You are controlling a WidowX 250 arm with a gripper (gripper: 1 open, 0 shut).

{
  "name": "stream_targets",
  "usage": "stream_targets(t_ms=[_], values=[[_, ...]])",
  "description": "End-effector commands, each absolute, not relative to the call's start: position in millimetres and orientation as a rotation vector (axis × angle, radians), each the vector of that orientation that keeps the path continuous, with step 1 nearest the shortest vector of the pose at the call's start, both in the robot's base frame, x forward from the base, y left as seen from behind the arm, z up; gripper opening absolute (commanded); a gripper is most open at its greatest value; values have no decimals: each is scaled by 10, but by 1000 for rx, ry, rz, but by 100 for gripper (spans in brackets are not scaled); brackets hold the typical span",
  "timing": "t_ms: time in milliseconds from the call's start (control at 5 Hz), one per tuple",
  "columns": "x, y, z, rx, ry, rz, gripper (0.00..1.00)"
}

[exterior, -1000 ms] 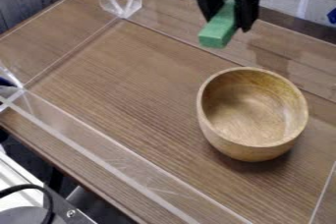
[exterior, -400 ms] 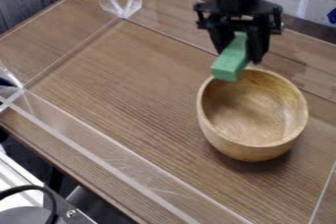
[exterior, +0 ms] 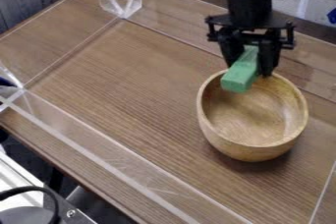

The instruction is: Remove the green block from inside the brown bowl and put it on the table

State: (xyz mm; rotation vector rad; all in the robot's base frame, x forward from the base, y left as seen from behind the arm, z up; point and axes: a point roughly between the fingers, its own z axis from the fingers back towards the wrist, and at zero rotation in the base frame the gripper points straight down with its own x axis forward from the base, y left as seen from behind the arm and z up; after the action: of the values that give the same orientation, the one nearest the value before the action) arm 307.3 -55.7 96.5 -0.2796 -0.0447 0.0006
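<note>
My black gripper [exterior: 247, 63] points down over the far rim of the brown bowl [exterior: 252, 116], shut on the green block [exterior: 241, 72]. The block hangs tilted from the fingers, its lower end just above the bowl's back edge. The round wooden bowl stands at the right of the table [exterior: 118, 90], and its inside shows nothing but bare wood.
Clear acrylic walls [exterior: 79, 135] run along the table's left and near edges, with a clear corner bracket [exterior: 121, 2] at the far left. White equipment stands behind the table at the top right.
The gripper has moved right and down with the green block, from above the table behind the bowl to just over the bowl's far rim.
</note>
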Motion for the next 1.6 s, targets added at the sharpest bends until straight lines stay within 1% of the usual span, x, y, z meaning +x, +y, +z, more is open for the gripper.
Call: stream_targets(t_ms=[0, 200, 600, 800, 1000, 1200, 1400], values=[[3223, -407, 1241, -244, -135, -4, 0], [3261, -292, 1301, -204, -157, -12, 0], [3287, -205, 1203, -186, -143, 38, 0], [3194, -108, 1262, -186, -155, 47, 0], [2990, -1, 1249, -156, -169, 41, 0], [2808, 123, 1197, -123, -179, 37, 0], [2740, 352, 1133, -101, -213, 39, 0]])
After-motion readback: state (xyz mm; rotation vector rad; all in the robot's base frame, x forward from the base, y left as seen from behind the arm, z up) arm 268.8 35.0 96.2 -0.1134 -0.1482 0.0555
